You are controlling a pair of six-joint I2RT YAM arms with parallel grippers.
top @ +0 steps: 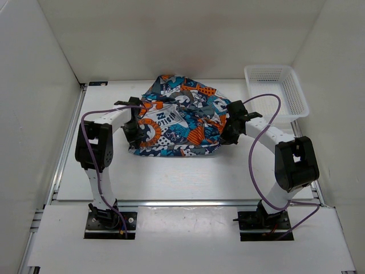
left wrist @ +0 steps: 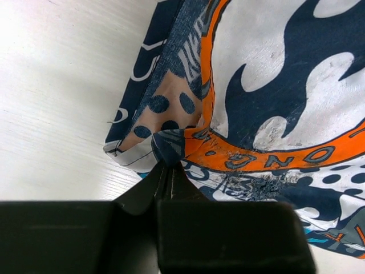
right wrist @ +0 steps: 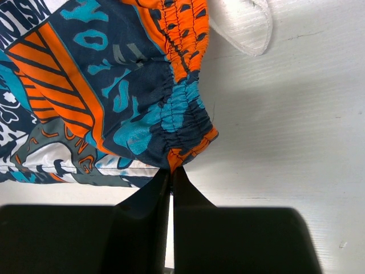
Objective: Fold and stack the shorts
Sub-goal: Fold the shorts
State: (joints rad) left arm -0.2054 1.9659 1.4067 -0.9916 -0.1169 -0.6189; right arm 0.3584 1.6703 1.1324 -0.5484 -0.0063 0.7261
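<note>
My left gripper pinches the left edge of the shorts and my right gripper pinches their gathered right edge, the shorts lying bunched in the middle of the table, well apart from its near edge.

The near strip of the white table is bare; the bunched graffiti-print shorts block the middle, a white plastic mesh basket the far right corner.
</note>
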